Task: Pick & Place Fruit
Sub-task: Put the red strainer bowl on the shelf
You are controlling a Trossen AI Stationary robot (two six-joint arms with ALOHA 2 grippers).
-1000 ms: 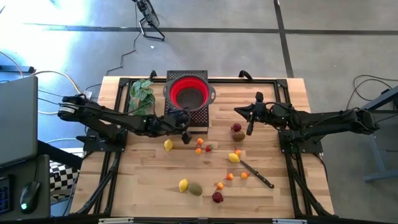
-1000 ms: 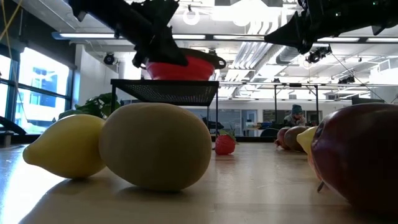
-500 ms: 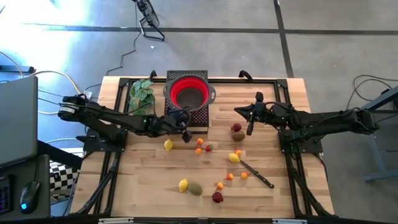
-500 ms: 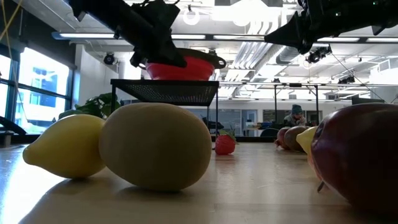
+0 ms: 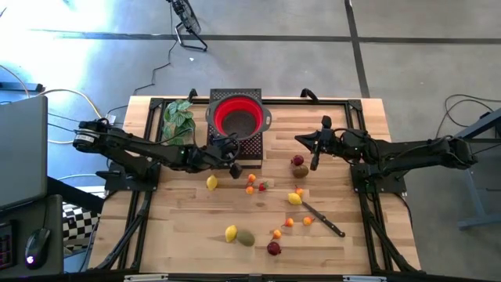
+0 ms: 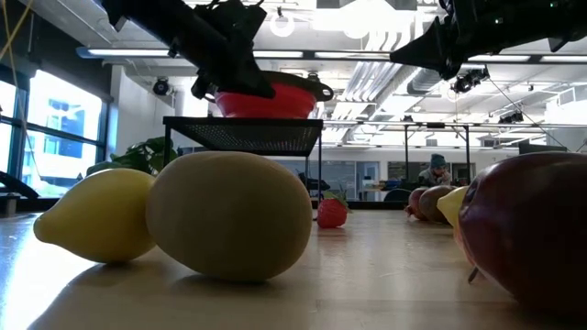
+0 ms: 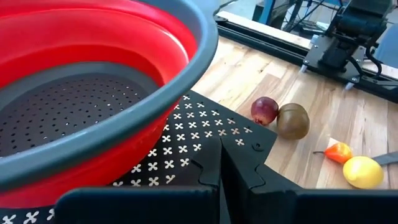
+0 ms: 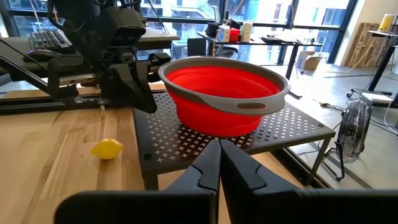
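Across the middle and lower half of the high view, the fruit lies scattered on the wooden table (image 5: 188, 227): a yellow lemon (image 5: 211, 182) just below the left gripper (image 5: 232, 166), a cluster of tiny orange ones (image 5: 250, 184) right of it, a dark red fruit (image 5: 297, 160) touching a brown kiwi (image 5: 300, 171) right of centre, another lemon (image 5: 293, 199) beside the black-handled knife (image 5: 322, 218), and a lemon (image 5: 230, 233) against an olive-green fruit (image 5: 246, 238) near the lower edge, with a dark red one (image 5: 273, 248) further right. None is held.

The left gripper hangs at the front edge of the black perforated stand (image 5: 249, 145) carrying the red colander (image 5: 236, 117); its wrist view shows the fingers (image 7: 239, 177) pressed together, holding nothing. The right gripper (image 5: 316, 157) hovers just above the dark red fruit in the high view, its fingers (image 8: 239, 168) likewise closed and empty. A green leafy plant (image 5: 178, 119) sits left of the colander.
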